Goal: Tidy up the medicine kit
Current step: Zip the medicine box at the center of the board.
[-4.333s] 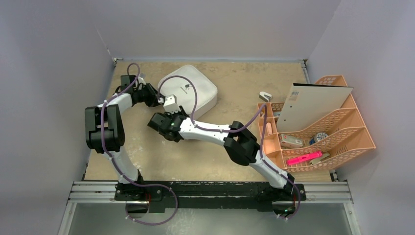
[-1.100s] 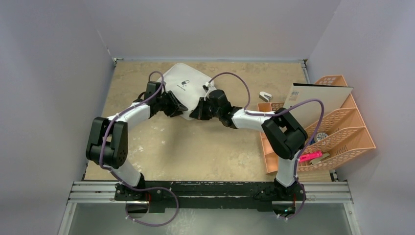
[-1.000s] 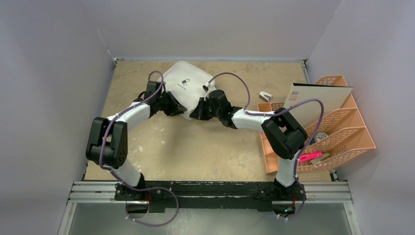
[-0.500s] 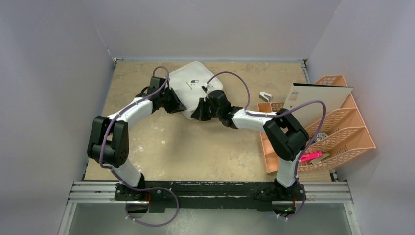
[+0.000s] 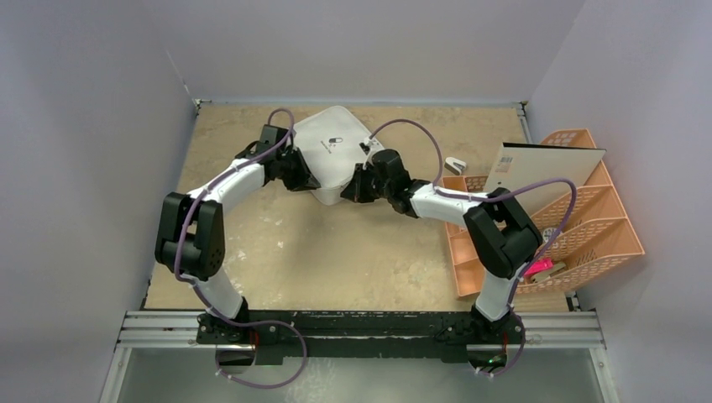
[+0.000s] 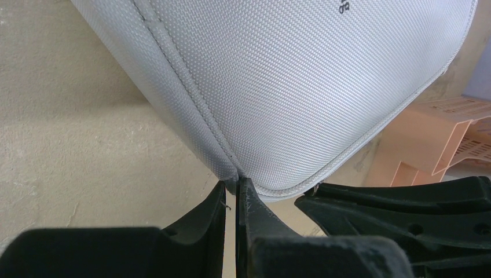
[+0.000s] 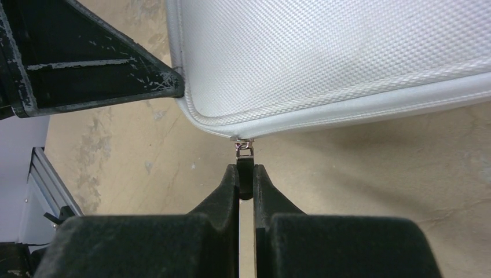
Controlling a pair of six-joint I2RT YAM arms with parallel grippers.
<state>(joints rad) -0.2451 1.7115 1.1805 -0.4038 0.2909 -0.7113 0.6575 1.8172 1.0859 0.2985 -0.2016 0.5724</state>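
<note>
The medicine kit (image 5: 336, 151) is a white textile-faced case with a small pill logo, lying at the back middle of the table. My left gripper (image 5: 312, 186) is shut on the seam at the kit's near corner (image 6: 231, 174); the woven lid (image 6: 324, 87) fills the left wrist view. My right gripper (image 5: 353, 191) is shut on the black zipper pull (image 7: 245, 174), which hangs from a metal ring at the kit's edge (image 7: 347, 113). The two grippers sit close together at that same near corner, and the left finger (image 7: 87, 58) shows in the right wrist view.
A peach lattice organizer (image 5: 588, 227) stands at the right with a white board (image 5: 537, 180) leaning in it and a pink item (image 5: 520, 273) low in front. A small white clip (image 5: 455, 164) lies near its far corner. Walls enclose the table.
The left gripper has closed on the kit's corner seam. Both arms and the kit have shifted right and turned, the right gripper a good deal. The right gripper has closed on the zipper pull.
</note>
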